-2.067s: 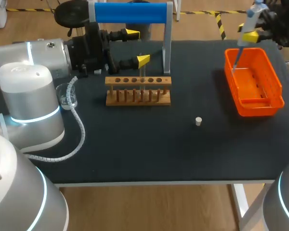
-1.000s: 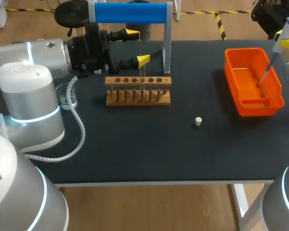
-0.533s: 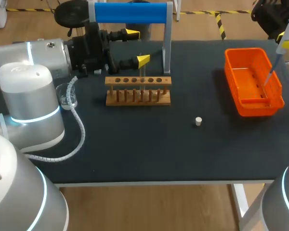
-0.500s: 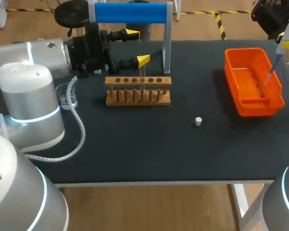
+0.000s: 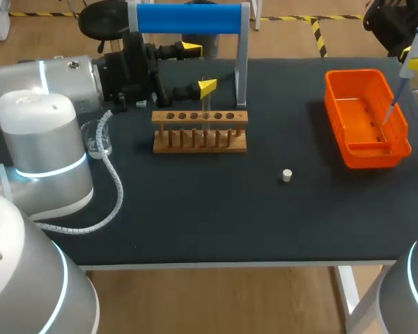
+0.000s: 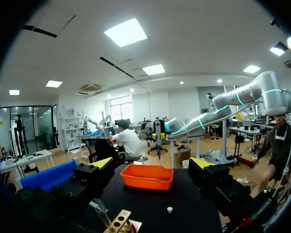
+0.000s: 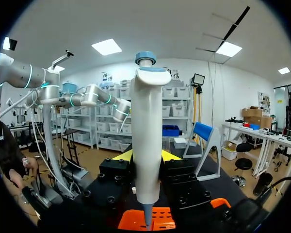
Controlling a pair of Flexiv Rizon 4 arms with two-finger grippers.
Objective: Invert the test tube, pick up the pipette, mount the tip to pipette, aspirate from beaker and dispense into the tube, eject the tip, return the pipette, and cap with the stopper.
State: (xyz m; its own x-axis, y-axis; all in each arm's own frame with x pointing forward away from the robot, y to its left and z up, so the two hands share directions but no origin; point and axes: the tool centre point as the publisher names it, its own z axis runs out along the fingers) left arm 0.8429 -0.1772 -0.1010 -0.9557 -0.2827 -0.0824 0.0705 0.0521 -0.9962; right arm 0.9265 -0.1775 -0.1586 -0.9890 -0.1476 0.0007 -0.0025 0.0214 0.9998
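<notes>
Pipette (image 5: 411,50) clamped in right gripper (image 7: 145,155) above orange bin (image 5: 355,156) | tip apparently unejected | left gripper (image 5: 199,67) fingers apart, far from bin | 3 steps left: eject, return, cap

Your left arm (image 5: 49,139) is built from fat, rounded silver-grey housings with white end caps, and thin glowing cyan bands ring its joints. A white spiral-wrapped cable (image 5: 111,188) hangs from it in a loose curve. Its wrist section is matt black, and your left pincer (image 5: 198,67) has two black, blocky fingers ending in bright yellow wedge tips. Your right arm (image 5: 412,292) shows the same grey shell with a cyan ring. Your right pincer (image 7: 146,156) has black finger blocks dotted with round recessed screw holes, and yellow tips.
</notes>
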